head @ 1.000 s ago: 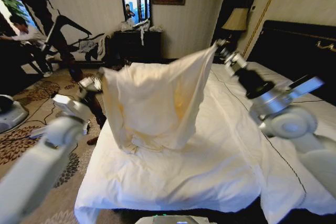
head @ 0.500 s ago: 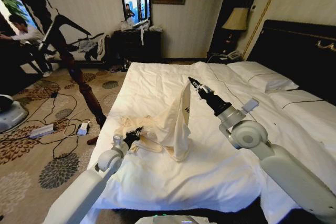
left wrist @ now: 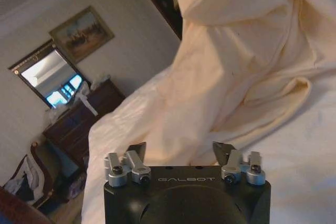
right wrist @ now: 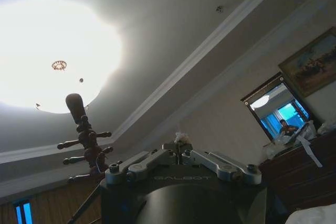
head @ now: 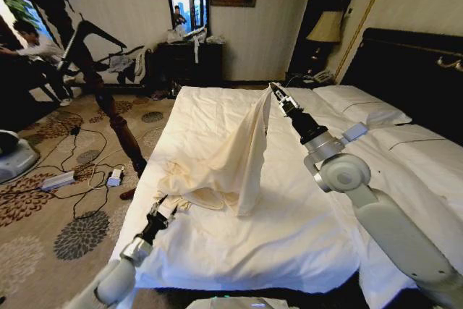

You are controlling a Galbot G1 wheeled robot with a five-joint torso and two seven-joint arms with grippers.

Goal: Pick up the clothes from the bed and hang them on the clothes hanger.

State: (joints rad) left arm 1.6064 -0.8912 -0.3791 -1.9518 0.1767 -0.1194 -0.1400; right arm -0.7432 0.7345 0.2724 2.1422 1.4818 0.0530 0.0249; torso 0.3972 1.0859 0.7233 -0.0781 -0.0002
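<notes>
The clothes [head: 224, 161], a cream shirt-like garment, hang in a peak over the white bed [head: 304, 236], the lower folds bunched on the duvet near its left edge. Nearest the camera, the left gripper [head: 160, 213] sits low at that edge, just short of the bunched hem; the left wrist view shows its fingers [left wrist: 135, 153] spread wide and holding nothing, the cloth [left wrist: 231, 77] rising ahead of them. Farther in, the right gripper [head: 275, 93] is raised above the mattress, pinched onto the garment's top corner. Beyond the bed's left side a dark wooden coat stand [head: 108, 110] leans over the patterned carpet [head: 43, 200].
</notes>
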